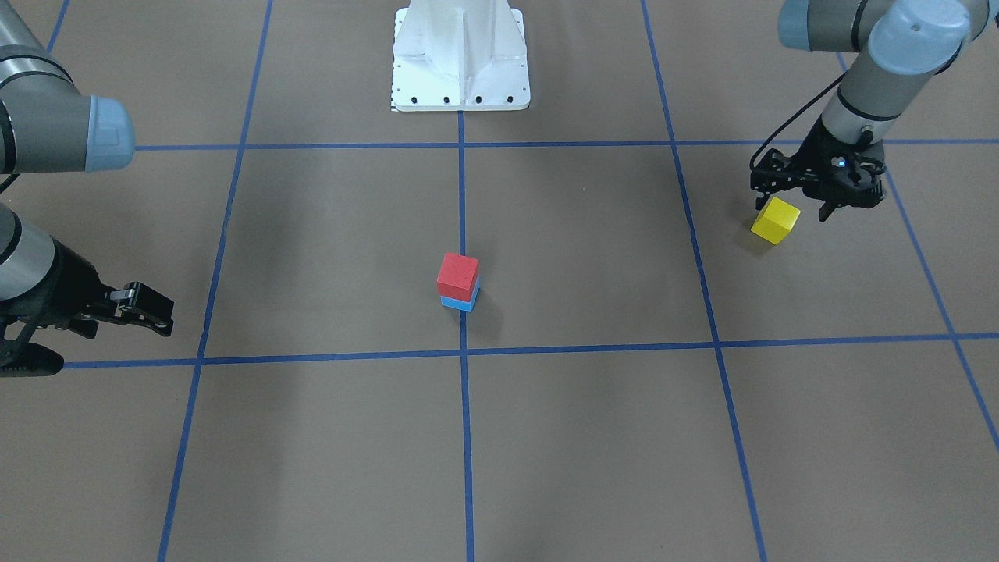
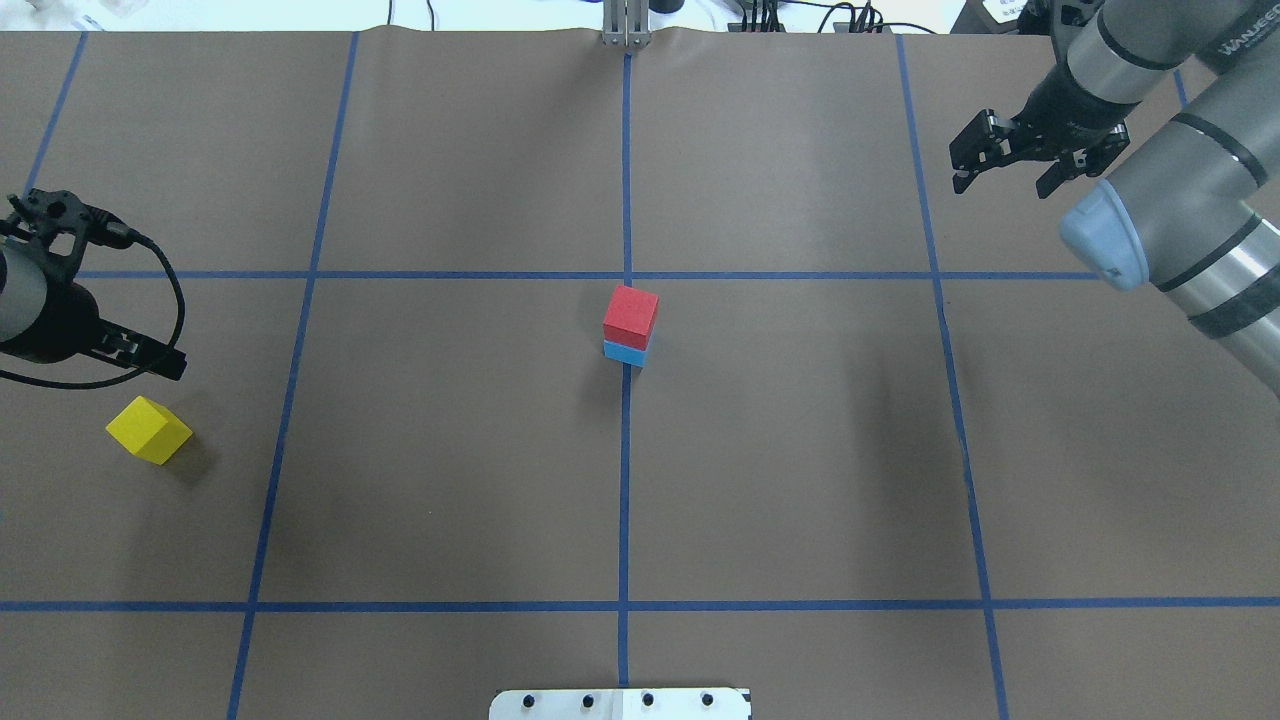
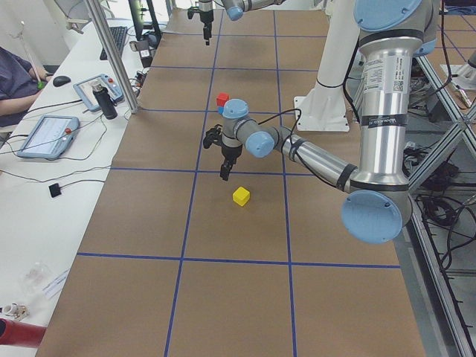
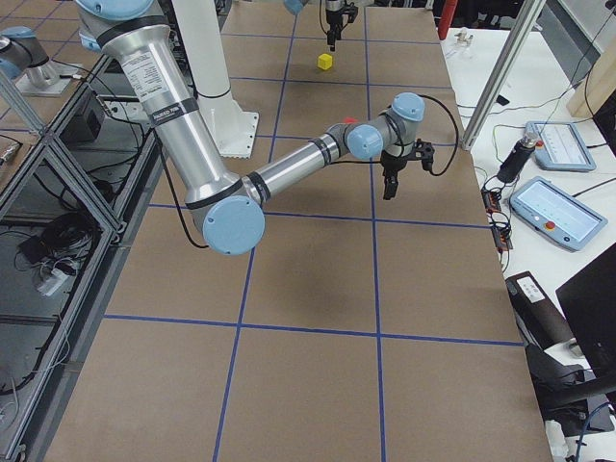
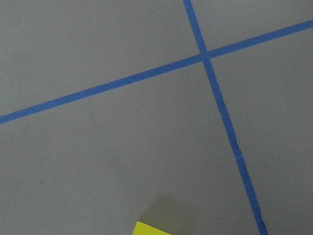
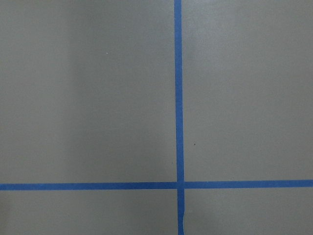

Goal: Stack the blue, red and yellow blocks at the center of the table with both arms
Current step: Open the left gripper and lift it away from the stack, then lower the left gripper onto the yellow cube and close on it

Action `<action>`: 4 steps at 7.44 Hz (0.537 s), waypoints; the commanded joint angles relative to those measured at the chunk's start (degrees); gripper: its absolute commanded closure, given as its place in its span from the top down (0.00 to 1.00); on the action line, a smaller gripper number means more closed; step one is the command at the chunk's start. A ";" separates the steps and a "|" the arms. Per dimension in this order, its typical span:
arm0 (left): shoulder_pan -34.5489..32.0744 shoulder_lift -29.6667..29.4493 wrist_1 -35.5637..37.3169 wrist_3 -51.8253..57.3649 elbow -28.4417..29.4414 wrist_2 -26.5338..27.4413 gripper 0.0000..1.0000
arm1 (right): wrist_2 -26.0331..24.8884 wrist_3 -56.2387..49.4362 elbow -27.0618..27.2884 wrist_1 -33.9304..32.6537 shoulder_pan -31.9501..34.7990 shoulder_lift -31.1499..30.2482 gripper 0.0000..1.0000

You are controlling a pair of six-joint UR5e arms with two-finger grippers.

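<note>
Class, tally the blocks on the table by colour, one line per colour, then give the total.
Red block: 1
Blue block: 1
Yellow block: 1
Total: 3

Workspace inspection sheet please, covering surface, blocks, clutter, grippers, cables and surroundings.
Surface: brown table with a blue tape grid.
Job's things: red block sits on blue block at centre; yellow block lies alone on the robot's left side, not stacked.
Clutter: nothing seen.
Grippers: left gripper open, close to the yellow block, not gripping it; right gripper open, empty, away from the stack.
Cables: black cable loops at the left wrist.
Surroundings: white robot base; side desk with tablet; seated person.
</note>
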 commanded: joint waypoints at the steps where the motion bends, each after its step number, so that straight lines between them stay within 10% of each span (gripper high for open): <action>1: 3.22 0.16 -0.51 -1.39 1.10 2.54 1.00 | 0.00 0.03 -0.14 0.64 0.00 -0.28 0.99; 4: 3.57 1.20 -8.13 -0.33 6.89 2.72 1.00 | 0.00 0.12 -0.05 0.73 -0.09 -0.37 0.99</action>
